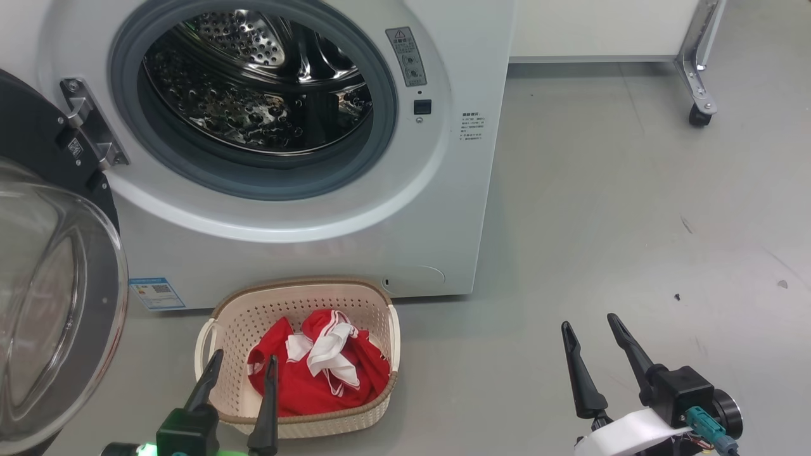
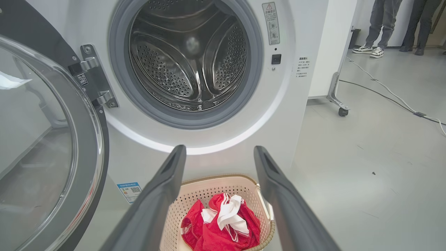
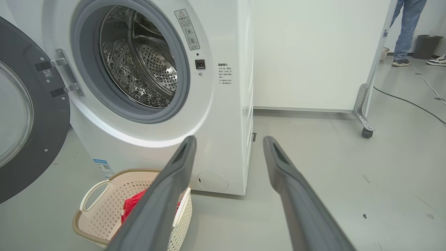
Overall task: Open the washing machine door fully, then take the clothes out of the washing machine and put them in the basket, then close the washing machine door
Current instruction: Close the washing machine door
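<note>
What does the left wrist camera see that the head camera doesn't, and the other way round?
Left wrist view's extras: people's legs and shoes, plus trailing cables. Head view's extra: the right gripper, open. Both share: the washing machine with its door wide open, the empty drum, the basket holding the red clothes, and the open left gripper.

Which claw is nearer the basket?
The left claw: in the head view it overlaps the basket; the right claw is off to the side over the floor.
</note>
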